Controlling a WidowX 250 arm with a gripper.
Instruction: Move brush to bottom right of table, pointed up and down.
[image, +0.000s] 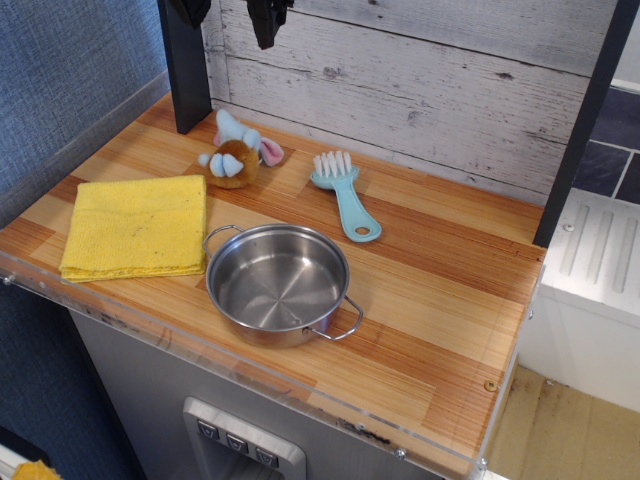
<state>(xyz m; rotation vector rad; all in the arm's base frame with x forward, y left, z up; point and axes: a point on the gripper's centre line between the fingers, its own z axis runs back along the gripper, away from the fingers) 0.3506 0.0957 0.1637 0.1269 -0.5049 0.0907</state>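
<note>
The light turquoise brush (345, 196) lies flat on the wooden table (440, 290) near the back middle. Its white bristles point toward the back wall and its handle with the hole points toward the front right. My gripper (268, 20) hangs high at the top edge of the view, well above and to the left of the brush, in front of the white plank wall. Only its dark tip shows, and I cannot tell whether the fingers are open or shut. Nothing shows in it.
A steel pot (280, 282) with two handles stands at the front middle. A folded yellow cloth (137, 226) lies at the left. A small plush toy (235, 155) sits at the back left, beside a dark post (184, 62). Another dark post (585, 120) stands at the right edge.
</note>
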